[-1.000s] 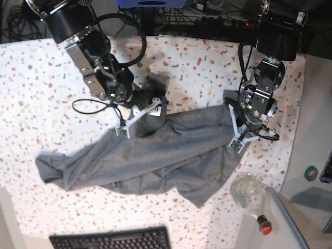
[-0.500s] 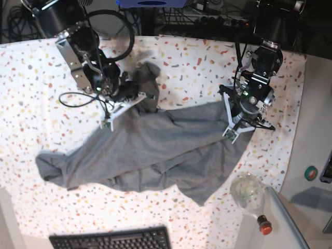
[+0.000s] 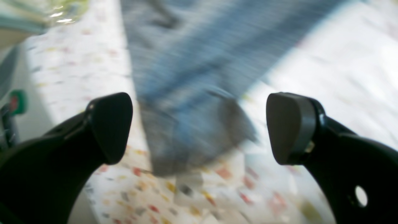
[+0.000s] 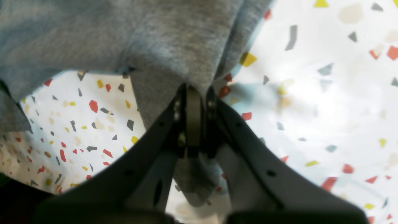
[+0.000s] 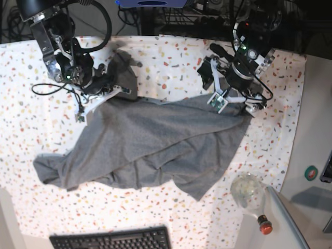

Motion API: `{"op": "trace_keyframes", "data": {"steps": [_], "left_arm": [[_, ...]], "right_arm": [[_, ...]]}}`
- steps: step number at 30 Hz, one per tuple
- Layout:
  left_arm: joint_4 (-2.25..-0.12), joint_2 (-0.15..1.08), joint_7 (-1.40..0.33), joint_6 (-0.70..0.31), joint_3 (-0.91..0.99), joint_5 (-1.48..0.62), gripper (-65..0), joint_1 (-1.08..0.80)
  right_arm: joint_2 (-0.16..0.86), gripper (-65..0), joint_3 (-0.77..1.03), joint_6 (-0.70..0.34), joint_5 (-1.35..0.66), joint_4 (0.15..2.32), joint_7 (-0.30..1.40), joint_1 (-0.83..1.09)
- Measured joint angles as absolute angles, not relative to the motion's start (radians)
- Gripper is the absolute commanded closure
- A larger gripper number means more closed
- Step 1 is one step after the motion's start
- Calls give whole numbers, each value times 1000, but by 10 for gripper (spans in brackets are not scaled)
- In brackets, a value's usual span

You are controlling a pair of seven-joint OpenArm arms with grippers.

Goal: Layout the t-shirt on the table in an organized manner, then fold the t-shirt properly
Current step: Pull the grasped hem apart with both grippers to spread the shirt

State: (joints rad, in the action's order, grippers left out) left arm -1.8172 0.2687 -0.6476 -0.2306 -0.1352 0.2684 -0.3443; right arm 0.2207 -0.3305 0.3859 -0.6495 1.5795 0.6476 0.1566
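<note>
One keyboard [image 5: 111,238] and glass bulb [image 5: 247,190] flank the t-shirt [image 5: 155,150]

Robot lab: cables [image 5: 21,21], keyboard [image 5: 111,239], speckled table [image 5: 31,78].

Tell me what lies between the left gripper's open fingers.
In the left wrist view, the left gripper stands open over a blurred corner of the t-shirt and speckled table.

Keyboard [image 5: 111,239], clear bottle [image 5: 250,196]
</note>
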Motion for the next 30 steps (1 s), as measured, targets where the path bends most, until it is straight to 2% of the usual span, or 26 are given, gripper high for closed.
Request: {"op": "trace_keyframes", "data": {"steps": [2,4,6,8,11,16,20,30], "left_arm": [[-1821,259,-643,-263,-90,257,-629,-392],[-1791,255,-646,-244,-16,213,-553,-413],[-1759,264,-654,-238,34,74,-508,-415],[-1746,269,-652,-239,55,-61,-500,-413],[-1744,250,-648,-245,44,-100,-499,-395],[-1718,236,-646,-188,-108,151,-499,-337],[-1627,220,-644,-197,-214,287,-497,-320],[-1555,222,-611,-195,-217,284,-487,-261]], "right_arm": [[229,0,-329,386,-651,1585,647,160],[236,0,-329,386,-651,1585,648,165],[255,0,-330,386,-656,1588,652,170],[261,0,-330,386,-651,1588,647,170],[262,0,-329,386,-651,1588,648,169],[255,0,-329,386,-651,1589,647,166],[255,0,-329,386,-651,1589,648,165],[255,0,-329,386,-651,1589,648,165]]}}
